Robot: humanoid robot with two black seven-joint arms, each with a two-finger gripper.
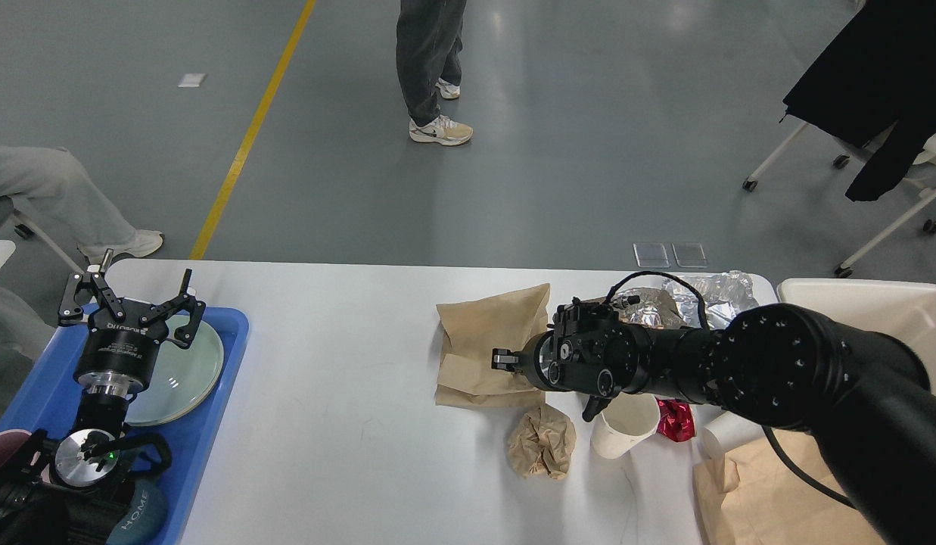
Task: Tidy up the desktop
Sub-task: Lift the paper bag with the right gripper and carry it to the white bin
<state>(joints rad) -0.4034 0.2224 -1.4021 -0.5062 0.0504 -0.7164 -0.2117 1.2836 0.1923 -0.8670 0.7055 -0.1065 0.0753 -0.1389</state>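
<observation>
The white desktop (346, 378) spans the middle; near the centre of the view my right gripper (502, 359) pinches a brown paper bag (479, 341), while my left gripper (131, 294), fingers spread wide, hangs at nine o'clock above a blue tray (40, 393), near a cap reading "HOME" (138, 513).
</observation>
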